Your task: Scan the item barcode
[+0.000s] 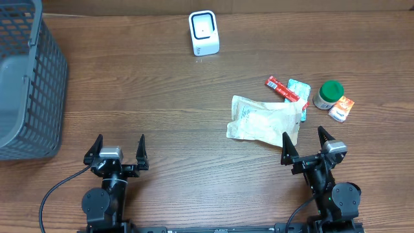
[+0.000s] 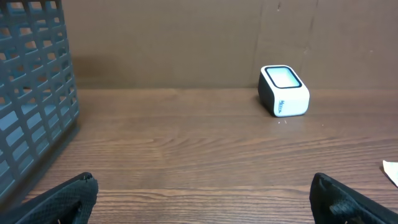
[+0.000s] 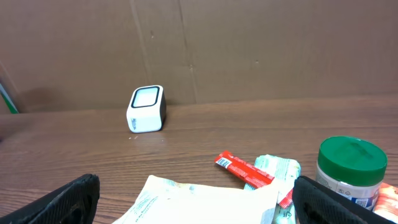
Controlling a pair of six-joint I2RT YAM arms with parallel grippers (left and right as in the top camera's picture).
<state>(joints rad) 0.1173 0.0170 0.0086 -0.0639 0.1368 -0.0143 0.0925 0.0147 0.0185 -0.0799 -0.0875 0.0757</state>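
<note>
The left end effector [image 1: 120,138] and right end effector [image 1: 303,133] sit at the near edge of the brown wooden counter [image 1: 168,103], fingers apart and empty. The flat cream plastic pouch [image 1: 264,120] lies just before the right one; the white box-shaped scanner [image 1: 204,32] stands well beyond.

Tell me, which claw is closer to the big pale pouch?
The right. The right gripper sits open at the near right corner of the pouch; the left gripper is far off to its left, nearer the grey basket.
</note>
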